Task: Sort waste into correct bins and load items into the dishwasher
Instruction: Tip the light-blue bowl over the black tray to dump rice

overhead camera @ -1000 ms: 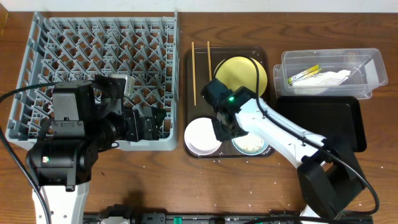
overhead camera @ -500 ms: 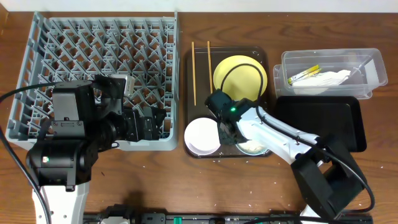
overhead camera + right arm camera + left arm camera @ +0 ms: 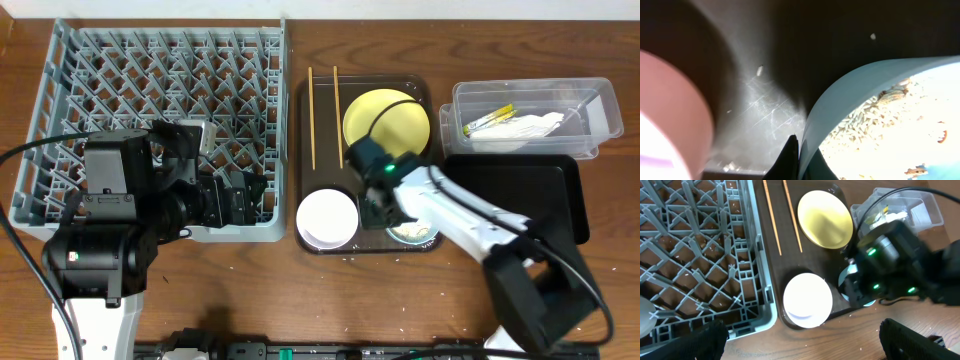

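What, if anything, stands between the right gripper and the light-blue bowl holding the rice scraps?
Nothing visible. The right gripper sits right at the light-blue bowl's rim; the cream-white bowl stands off to one side.

A grey dish rack (image 3: 130,70) is seen at 9 o'clock. At centre, the right gripper (image 3: 385,212) is placed at the 9 o'clock edge of a light-blue bowl (image 3: 413,233).
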`<state>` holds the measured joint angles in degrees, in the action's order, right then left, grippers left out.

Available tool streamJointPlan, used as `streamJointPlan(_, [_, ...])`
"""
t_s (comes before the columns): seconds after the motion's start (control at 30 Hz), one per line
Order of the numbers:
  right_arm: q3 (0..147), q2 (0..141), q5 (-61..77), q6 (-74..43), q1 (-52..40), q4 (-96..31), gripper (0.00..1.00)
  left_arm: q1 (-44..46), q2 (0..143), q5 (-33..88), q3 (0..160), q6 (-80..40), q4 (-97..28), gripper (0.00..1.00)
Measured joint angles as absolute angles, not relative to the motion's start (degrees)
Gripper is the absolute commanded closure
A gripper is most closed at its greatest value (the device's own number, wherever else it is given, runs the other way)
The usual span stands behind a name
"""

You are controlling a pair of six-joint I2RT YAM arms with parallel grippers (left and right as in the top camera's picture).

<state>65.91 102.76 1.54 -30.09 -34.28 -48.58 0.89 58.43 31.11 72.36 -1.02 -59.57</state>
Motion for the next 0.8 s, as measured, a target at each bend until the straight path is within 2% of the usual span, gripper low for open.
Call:
streamJointPlan(0.17, [65.91, 96.73, 15.22, -23.99, -25.98, -47.42, 0.99, 0.89, 58.43, 31.11, 72.36, -1.02, -59.57, 0.02])
streamJointPlan(0.37, [65.95, 90.74, 32.75, -14.94, -10.66, -48.45, 0.99, 0.89, 58.43, 31.14, 72.36, -1.02, -59.57, 0.02])
streamJointPlan(0.6, [65.89, 91.37, 45.82, -5.8, 6.37, -50.15, 0.99, 0.89, 58.43, 31.11, 72.36, -1.02, -59.55, 0.02])
streamJointPlan(0.8, [61.67, 94.17, 59.66, -0.38, 17.93, -45.34, 0.99, 0.89, 58.43, 31.11, 72.36, -1.02, -59.55, 0.02])
